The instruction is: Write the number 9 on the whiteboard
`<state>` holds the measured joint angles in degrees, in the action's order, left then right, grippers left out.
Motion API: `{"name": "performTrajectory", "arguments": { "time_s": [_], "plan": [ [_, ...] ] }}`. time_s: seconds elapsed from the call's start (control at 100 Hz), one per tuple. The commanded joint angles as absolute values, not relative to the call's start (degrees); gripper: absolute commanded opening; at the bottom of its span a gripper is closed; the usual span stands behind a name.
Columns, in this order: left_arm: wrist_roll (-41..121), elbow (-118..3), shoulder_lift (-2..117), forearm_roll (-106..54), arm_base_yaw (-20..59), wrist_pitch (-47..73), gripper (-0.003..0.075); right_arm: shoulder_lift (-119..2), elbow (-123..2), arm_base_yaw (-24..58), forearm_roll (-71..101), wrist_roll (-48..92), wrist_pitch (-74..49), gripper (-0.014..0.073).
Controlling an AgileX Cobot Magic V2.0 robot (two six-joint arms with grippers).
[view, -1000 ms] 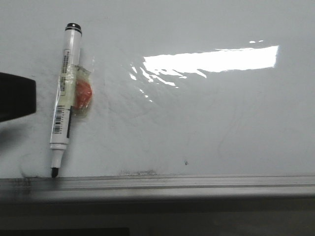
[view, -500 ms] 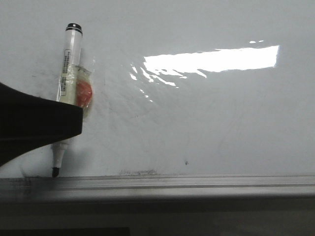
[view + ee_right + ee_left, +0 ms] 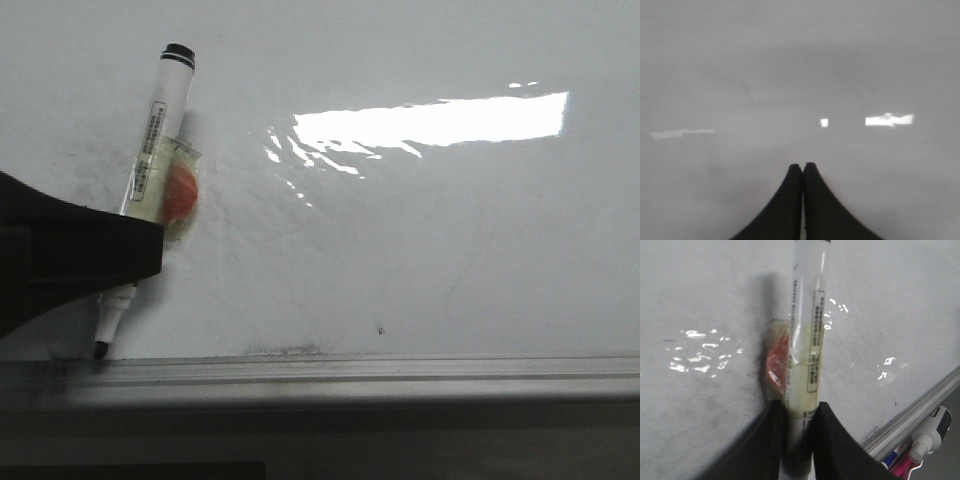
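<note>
Left gripper point(image 3: 799, 427) pinches the marker point(image 3: 146, 186) low on its barrel, prob. so the tip reaches the whiteboard point(image 3: 450, 250); tip sits just above the grey edge rail point(image 3: 400, 372). No number 9 visible yet. Right gripper point(image 3: 802, 172) w/ jaws pressed together, empty, over blurry board

The marker point(image 3: 148, 175) lies on the whiteboard point(image 3: 450, 250) at its left side, tilted, cap end farther back and to the right, tip near the board's front rail point(image 3: 400, 372). A taped pad point(image 3: 178, 192) sits against the marker's right side at mid-length. The left gripper point(image 3: 110, 262) comes in from the left edge across the marker's lower barrel, its fingers point(image 3: 832, 440) on either side of it. Beyond the rail lie other markers point(image 3: 925, 442)
</note>
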<state>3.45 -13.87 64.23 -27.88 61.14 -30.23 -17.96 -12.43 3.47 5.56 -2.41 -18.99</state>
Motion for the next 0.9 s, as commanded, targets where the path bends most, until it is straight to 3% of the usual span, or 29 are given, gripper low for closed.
{"name": "performTrajectory", "arguments": {
  "time_s": [0.0, 0.2, 0.38, 0.43, 0.64, 0.89],
  "plan": [
    [3.1, -14.9, 64.7, -29.9, 61.0, -31.8, -0.0020, -19.4, -14.4, 7.0, 5.5, -1.8, -15.8, -0.0063],
    [3.1, -15.7, 64.7, -22.1, 61.0, -31.7, -0.0020, -25.8, -20.5, 17.8, 5.8, 2.7, -18.8, -0.0023],
    [3.1, -18.2, 64.7, -5.6, 61.0, -31.1, -0.0020, -32.7, -28.7, 34.3, 6.7, 5.8, -18.8, 0.0370],
    [3.2, -18.9, 64.7, 0.0, 61.0, -31.1, -0.0020, -35.0, -30.8, 38.4, 6.7, 5.8, -18.8, 0.0419],
    [3.6, -20.0, 64.7, 13.8, 61.0, -31.1, -0.0020, -43.9, -38.0, 49.5, 6.7, 5.6, -18.6, 0.0388],
    [3.6, -20.0, 64.7, 16.2, 61.0, -31.2, -0.0020, -52.0, -42.3, 50.8, 12.6, 5.6, -19.9, 0.0375]
  ]
}}
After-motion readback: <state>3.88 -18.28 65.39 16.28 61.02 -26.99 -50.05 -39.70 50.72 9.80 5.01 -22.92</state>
